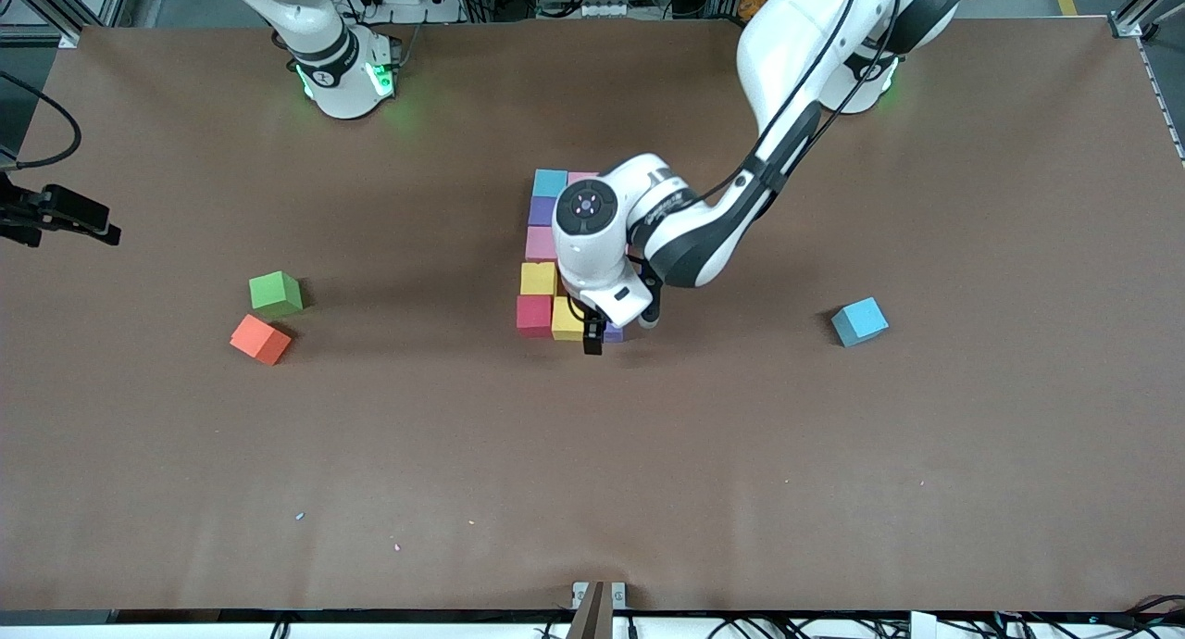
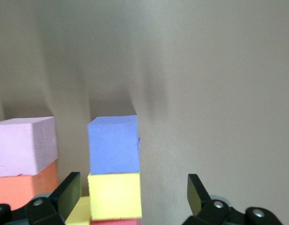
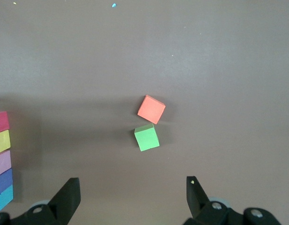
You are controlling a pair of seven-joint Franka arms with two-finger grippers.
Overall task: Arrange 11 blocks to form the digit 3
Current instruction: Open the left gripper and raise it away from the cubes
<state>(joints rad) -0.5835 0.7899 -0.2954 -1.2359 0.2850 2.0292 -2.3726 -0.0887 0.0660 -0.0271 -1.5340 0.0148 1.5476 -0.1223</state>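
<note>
Lowest in the front view of all the built cubes, the row of red, yellow and purple blocks [image 1: 567, 319] lies just under the left gripper [image 1: 598, 335], which hovers over the purple end with its jaws released and holding nothing. From this row the digit 3 [image 1: 542, 243] goes up as a column of yellow, pink, purple and light blue cubes, its other parts hidden by the arm. I judge it nearly finished, though an orange block [image 1: 260, 339] and a light blue block [image 1: 859, 321] lie loose on the worktop [image 1: 592, 491]; the right gripper [image 3: 133, 197] waits open high above the orange block and a green cube [image 1: 275, 292].
</note>
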